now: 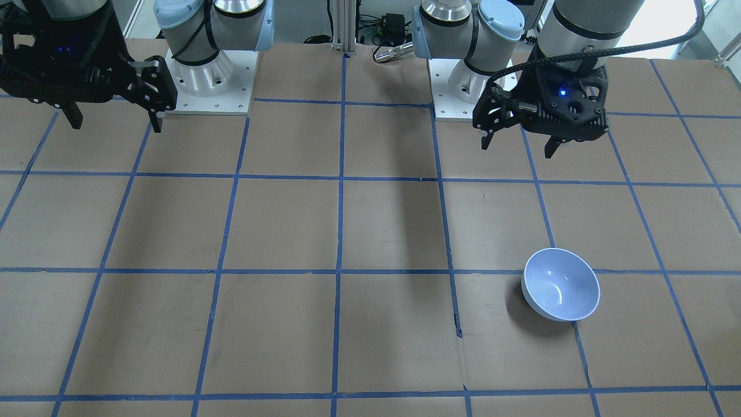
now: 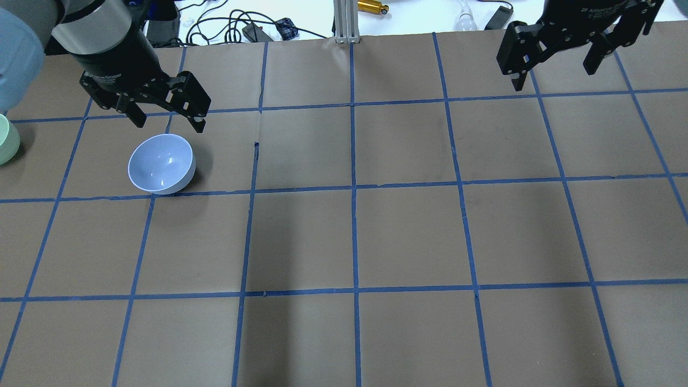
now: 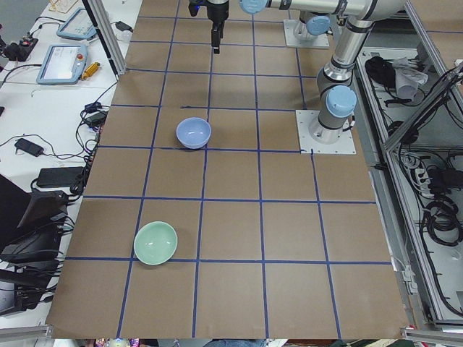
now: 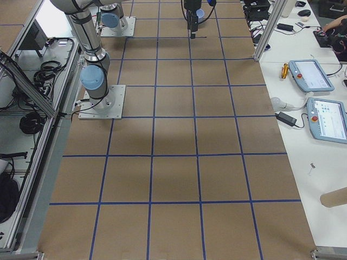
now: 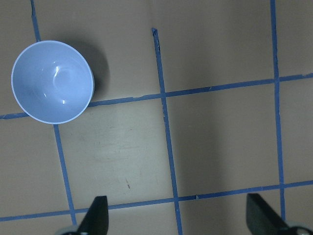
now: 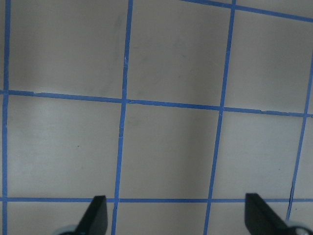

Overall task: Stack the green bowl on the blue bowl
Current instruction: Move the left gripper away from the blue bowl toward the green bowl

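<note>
The blue bowl [image 2: 161,163] stands upright on the table on my left side. It also shows in the front view [image 1: 560,284], the left side view [image 3: 193,133] and the left wrist view [image 5: 52,81]. The green bowl [image 3: 155,243] stands upright near the table's left end, apart from the blue bowl, and is cut off by the overhead view's left edge [image 2: 6,140]. My left gripper [image 2: 169,124] hangs open and empty above the table near the blue bowl, not touching it. My right gripper [image 2: 553,78] hangs open and empty over the far right.
The table is covered in brown paper with a blue tape grid [image 2: 353,188]. The two arm bases [image 1: 211,75] [image 1: 463,87] stand at the robot's edge. Cables and teach pendants [image 4: 320,97] lie on benches beyond the far edge.
</note>
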